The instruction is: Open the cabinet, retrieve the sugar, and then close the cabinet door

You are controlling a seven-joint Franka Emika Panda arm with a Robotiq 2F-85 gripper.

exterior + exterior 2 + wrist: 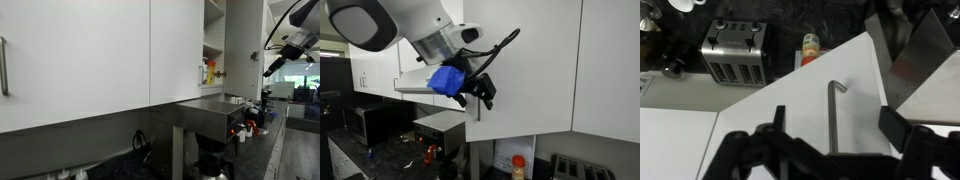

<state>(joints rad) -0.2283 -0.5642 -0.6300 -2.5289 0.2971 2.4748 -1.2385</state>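
The cabinet (214, 40) shows an open compartment with shelves and colourful bottles (207, 72) in an exterior view. I cannot make out the sugar jar in any view. The cabinet door (760, 105) is a plain white panel with a short silver bar handle (832, 112). It fills the wrist view and also shows in an exterior view (525, 70). My gripper (833, 128) is open, with one black finger on each side of the handle and not closed on it. The gripper also shows in both exterior views (480, 94) (272, 62).
A big near white front (90, 60) with a long handle (3, 65) fills one exterior view. Below are a dark counter with a silver toaster (735, 50), a red-capped bottle (811, 45) (518, 165) and a steel appliance (212, 115).
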